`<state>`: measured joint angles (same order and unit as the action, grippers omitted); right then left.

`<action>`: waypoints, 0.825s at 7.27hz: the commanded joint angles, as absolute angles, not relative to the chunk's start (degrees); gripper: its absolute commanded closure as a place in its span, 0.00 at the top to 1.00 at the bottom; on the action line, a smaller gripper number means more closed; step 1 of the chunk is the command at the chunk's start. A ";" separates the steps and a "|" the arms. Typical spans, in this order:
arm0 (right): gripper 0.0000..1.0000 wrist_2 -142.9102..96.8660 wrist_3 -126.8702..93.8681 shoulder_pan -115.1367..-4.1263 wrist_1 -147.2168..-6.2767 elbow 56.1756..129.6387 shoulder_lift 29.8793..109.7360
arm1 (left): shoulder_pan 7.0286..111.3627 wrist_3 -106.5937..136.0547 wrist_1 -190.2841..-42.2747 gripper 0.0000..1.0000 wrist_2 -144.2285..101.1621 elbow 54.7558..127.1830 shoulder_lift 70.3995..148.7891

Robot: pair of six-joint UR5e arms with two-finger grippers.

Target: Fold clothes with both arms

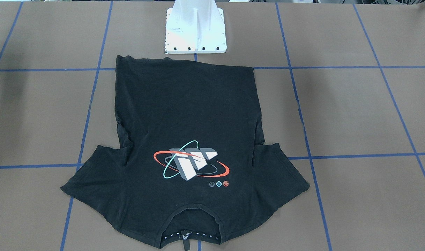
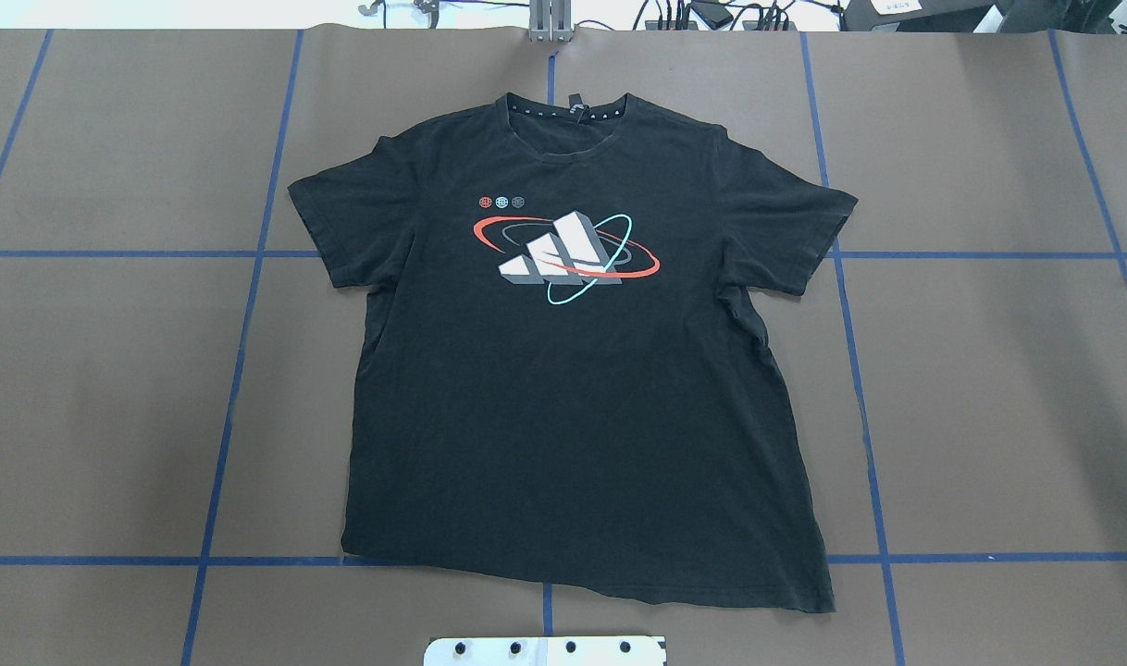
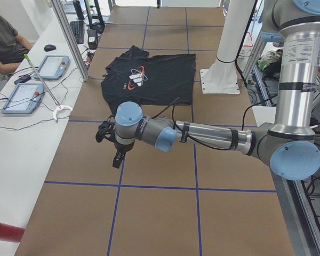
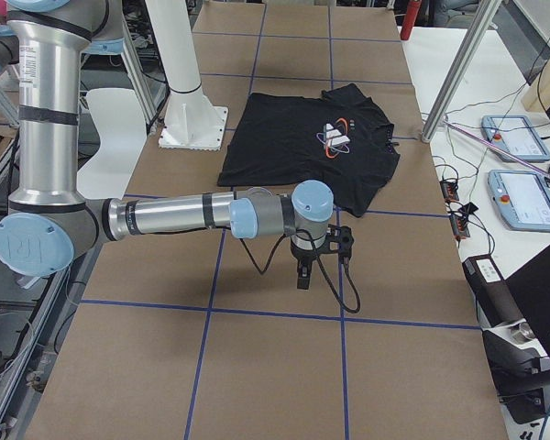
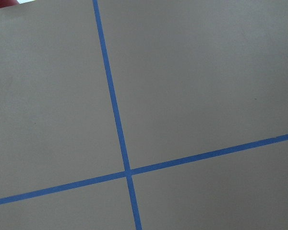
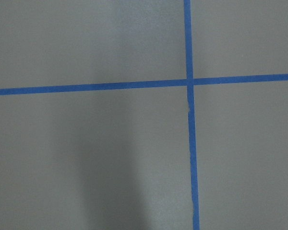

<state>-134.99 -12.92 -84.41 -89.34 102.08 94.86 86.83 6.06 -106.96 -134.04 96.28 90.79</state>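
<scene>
Black-fingered left tool [image 3: 116,159] hanging over bare brown surface [image 2: 110,388], right tool [image 4: 302,273] likewise at the opposite end; both wide open. Both well apart from black T-shirt [image 2: 563,398], spread flat mid-surface, print up, collar far, hem near the white base stand [image 2: 545,650]. Likely light, soft and limp, prone to bunching and dragging. Best pinched at edges: shoulder seams or sleeve hems, left and right, lifted together.
</scene>
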 commanded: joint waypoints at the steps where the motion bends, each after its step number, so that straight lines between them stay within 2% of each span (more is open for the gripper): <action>1: 1.00 -134.91 -12.92 -85.25 -89.47 101.52 94.40 | 86.92 6.06 -107.14 0.99 -135.78 96.94 90.53; 6: 1.00 -135.00 -12.92 -85.25 -89.30 101.95 94.83 | 86.49 6.33 -107.75 0.99 -134.74 99.40 87.99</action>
<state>-135.15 -12.92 -85.25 -89.30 101.71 94.75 86.66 6.22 -107.74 -134.88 98.56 88.84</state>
